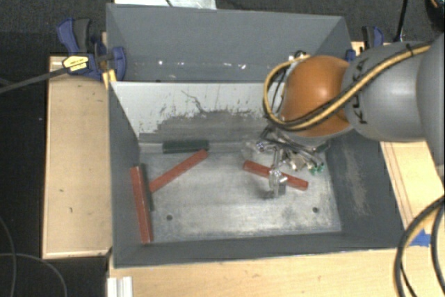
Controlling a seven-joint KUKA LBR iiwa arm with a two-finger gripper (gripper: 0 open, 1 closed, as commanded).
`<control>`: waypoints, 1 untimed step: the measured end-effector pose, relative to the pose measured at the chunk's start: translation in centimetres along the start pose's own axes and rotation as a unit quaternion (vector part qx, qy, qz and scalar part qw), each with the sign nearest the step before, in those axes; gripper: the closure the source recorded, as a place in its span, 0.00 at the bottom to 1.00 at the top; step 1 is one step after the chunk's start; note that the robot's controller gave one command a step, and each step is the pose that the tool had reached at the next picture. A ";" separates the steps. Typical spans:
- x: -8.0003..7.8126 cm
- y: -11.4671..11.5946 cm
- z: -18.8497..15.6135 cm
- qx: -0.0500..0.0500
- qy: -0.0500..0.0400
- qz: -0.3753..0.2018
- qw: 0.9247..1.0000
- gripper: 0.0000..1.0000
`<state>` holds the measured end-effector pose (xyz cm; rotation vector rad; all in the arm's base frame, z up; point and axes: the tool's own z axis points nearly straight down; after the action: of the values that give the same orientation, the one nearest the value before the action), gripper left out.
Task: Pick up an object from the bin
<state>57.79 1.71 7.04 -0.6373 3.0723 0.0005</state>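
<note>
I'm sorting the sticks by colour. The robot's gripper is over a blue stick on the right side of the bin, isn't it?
Not quite: the colour is wrong. The stick under the gripper is red, not blue, as the camera view shows. The rest is right: it lies on the right side of the bin, with the gripper over it.
</note>
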 end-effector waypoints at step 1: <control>0.0 0.0 0.0 0.000 0.000 0.001 1.000 1.00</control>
<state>57.79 1.71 7.09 -0.6331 3.0730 0.0011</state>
